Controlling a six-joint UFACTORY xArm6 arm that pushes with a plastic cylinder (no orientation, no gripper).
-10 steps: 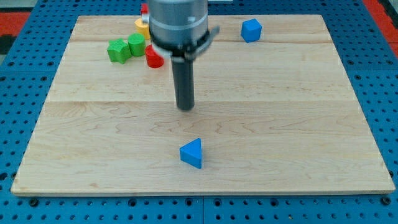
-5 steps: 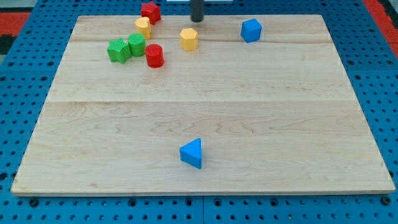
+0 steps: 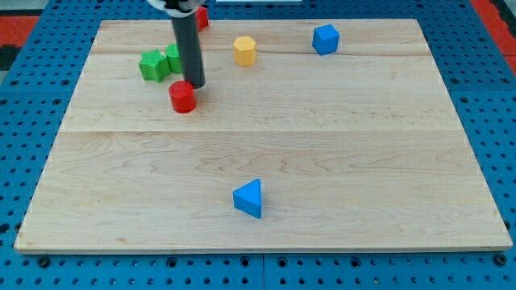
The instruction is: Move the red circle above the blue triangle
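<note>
The red circle (image 3: 183, 97) lies on the wooden board (image 3: 322, 137) at the upper left. My tip (image 3: 196, 85) stands just above and right of it, touching its upper right edge. The blue triangle (image 3: 249, 198) lies at the lower middle of the board, far below and to the right of the red circle. The rod rises from the tip to the view's top.
Two green blocks (image 3: 153, 64) sit left of the rod, the right one partly hidden by it. A red block (image 3: 201, 16) peeks out at the top behind the rod. A yellow hexagon (image 3: 244, 50) and a blue block (image 3: 325, 39) lie along the top.
The rod came down from the top edge to the red circle. The red circle slid down and left, away from the green blocks. A yellow block near the top left is now hidden.
</note>
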